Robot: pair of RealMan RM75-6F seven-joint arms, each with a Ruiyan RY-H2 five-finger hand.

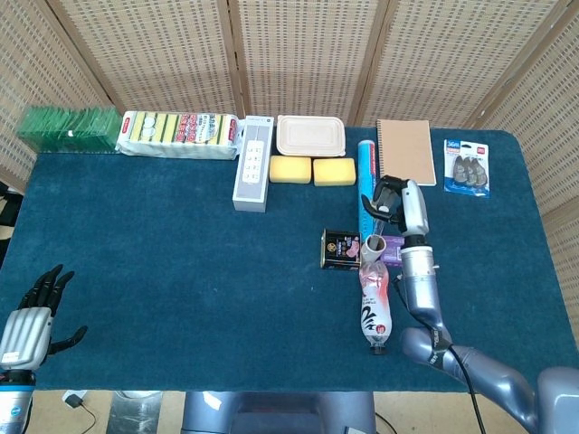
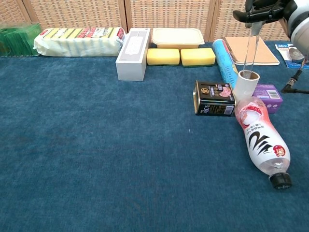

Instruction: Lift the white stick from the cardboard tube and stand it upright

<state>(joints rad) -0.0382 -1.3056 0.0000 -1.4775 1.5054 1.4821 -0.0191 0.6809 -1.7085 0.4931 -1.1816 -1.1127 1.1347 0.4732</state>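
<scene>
The right hand [image 2: 270,8] pinches the white stick [image 2: 250,50], its lower end inside the cardboard tube [image 2: 246,86]: setting it down and releasing it into the tube is underway; left hand [image 1: 32,318] idles open.

Along the far edge of the blue table [image 1: 181,271]: green packs [image 1: 69,129], a sponge multipack [image 1: 178,134], a white power strip box [image 1: 252,164], a lidded beige container [image 1: 310,135] with two yellow sponges [image 1: 312,170] in front, a blue tube [image 1: 366,167], a spiral notebook [image 1: 406,151] and a blister pack [image 1: 467,167]. Nearer the middle, a black can [image 2: 214,98] lying on its side, a purple box [image 2: 268,96], and a plastic bottle [image 2: 261,138] lying flat, cap toward the near edge.
</scene>
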